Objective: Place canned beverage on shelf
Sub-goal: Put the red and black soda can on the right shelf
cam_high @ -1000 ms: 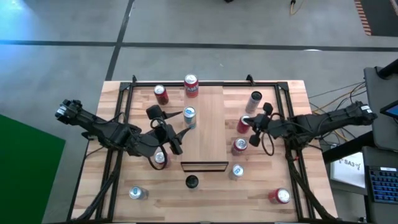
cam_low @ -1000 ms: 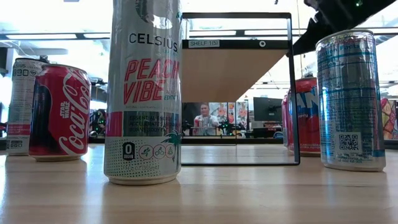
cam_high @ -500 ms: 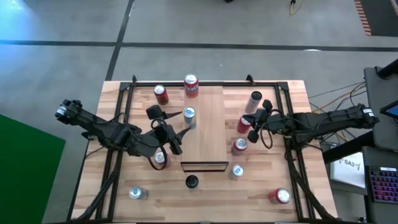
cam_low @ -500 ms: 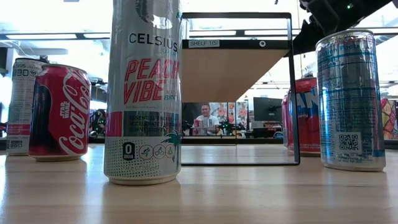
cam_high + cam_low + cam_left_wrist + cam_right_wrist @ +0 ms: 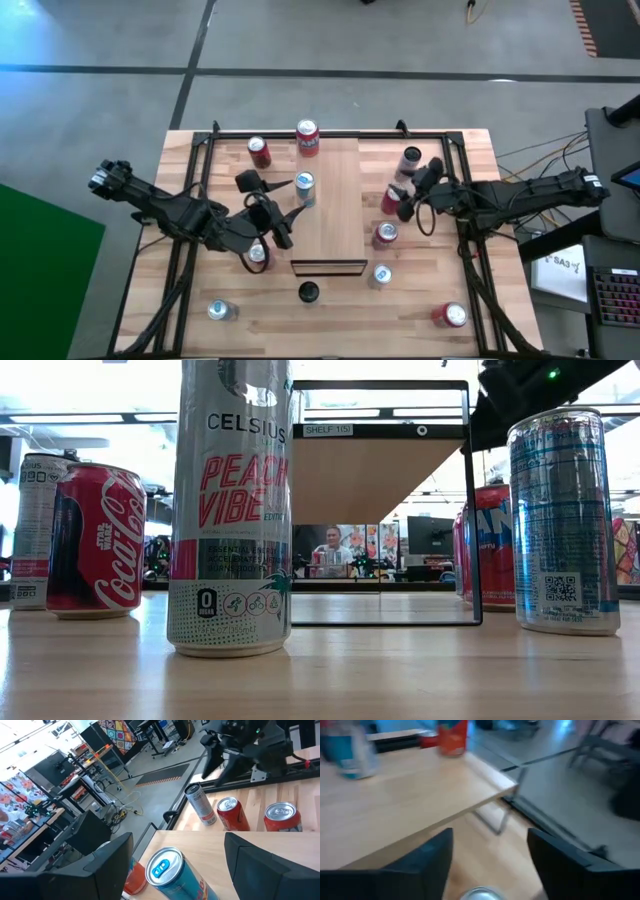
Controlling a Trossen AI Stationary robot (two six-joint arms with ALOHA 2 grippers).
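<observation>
The shelf (image 5: 340, 210) is a long light board raised over the middle of the table. On it stand a red can (image 5: 307, 137) at the far end and a blue-topped can (image 5: 304, 186) near its left edge. My left gripper (image 5: 283, 203) is open just left of the blue-topped can (image 5: 167, 870), its fingers pointing toward it. My right gripper (image 5: 413, 192) is open above a red can (image 5: 391, 201) that stands on the table right of the shelf. That can's silver top (image 5: 480, 894) shows low between the fingers.
Loose cans stand on the table around the shelf: grey (image 5: 410, 160) and red (image 5: 385, 234) on the right, blue-topped (image 5: 381, 274) and red (image 5: 450, 315) near the front, and red (image 5: 259, 151) at the far left. A tall white can (image 5: 232, 510) fills the low view.
My right gripper has turned a little at the wrist above the red can, staying in about the same place. The cans stand where they were.
</observation>
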